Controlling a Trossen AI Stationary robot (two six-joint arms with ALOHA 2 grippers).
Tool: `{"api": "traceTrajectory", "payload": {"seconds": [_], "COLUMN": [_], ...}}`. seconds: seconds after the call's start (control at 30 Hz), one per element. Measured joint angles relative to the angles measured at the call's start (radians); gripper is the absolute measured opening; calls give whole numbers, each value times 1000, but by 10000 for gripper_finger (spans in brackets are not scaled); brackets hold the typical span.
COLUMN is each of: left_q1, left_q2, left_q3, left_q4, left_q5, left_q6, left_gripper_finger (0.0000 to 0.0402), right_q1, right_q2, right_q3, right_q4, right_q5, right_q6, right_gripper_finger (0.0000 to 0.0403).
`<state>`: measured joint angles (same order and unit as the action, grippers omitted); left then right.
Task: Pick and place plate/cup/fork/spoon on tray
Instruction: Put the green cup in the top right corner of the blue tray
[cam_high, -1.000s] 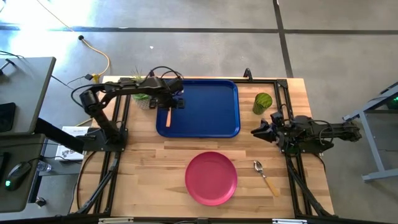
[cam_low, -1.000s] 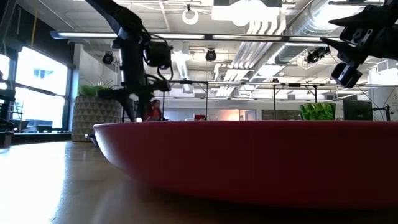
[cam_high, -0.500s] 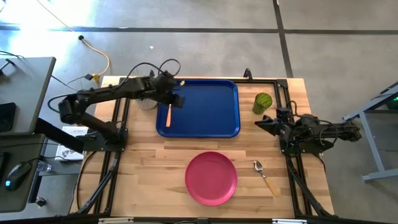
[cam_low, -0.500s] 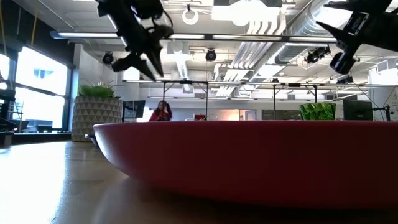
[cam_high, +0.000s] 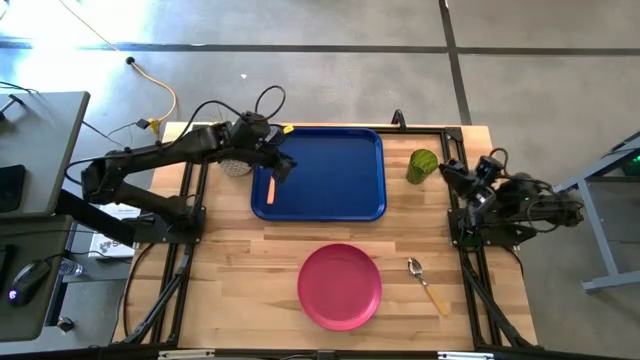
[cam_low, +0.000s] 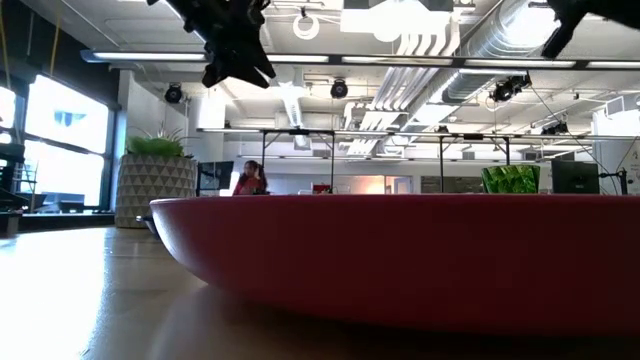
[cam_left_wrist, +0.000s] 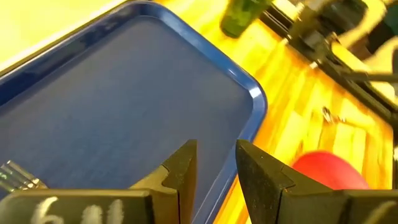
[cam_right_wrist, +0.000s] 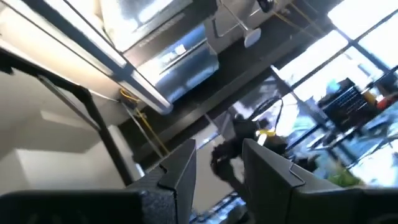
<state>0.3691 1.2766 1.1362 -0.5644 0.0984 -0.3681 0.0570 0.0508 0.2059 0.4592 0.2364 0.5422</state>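
Orange-handled fork (cam_high: 272, 187) lies on the tray (cam_high: 330, 170), my left pincer (cam_high: 288, 168) empty with a narrow gap, so I judge the cup (cam_high: 422, 165) next for my right pincer (cam_high: 452, 174), narrowly parted

Fork (cam_left_wrist: 13, 175) — cut off, edge-clipped

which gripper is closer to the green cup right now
The right. The right gripper hangs just beside the cup, on the side away from the tray. The left gripper is over the tray's far edge, near the fork, the whole tray between.
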Motion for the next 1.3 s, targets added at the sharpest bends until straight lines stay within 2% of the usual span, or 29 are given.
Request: {"api": "traceTrajectory", "payload": {"seconds": [0.17,0.37,0.47,0.6,0.73,0.83,0.97,1.07,1.3], "left_q1": [0,-3,-3,-5,-6,-11,-14,-18,-19], "left_q2": [0,0,0,0,0,0,0,0,0], "left_q3": [0,0,0,0,0,0,0,0,0], "left_q4": [0,-13,-13,-14,-14,-13,-13,-12,30], "left_q5": [53,162,213,234,278,294,293,293,293], "left_q6": [64,68,86,82,68,96,109,109,109], "left_gripper_finger": [100,100,100,100,100,100,100,100,100], "right_q1": [0,0,0,0,0,0,-22,-68,-225], "right_q2": [98,272,355,453,527,565,595,603,609], "right_q3": [147,343,444,564,661,719,769,782,780], "right_q4": [-198,-441,-609,-874,-1137,-1309,-1494,-1585,-1690], "right_q5": [57,112,178,283,407,460,472,455,324], "right_q6": [-18,46,108,238,441,590,749,806,780], "right_gripper_finger": [124,124,124,124,124,124,124,124,124]}}
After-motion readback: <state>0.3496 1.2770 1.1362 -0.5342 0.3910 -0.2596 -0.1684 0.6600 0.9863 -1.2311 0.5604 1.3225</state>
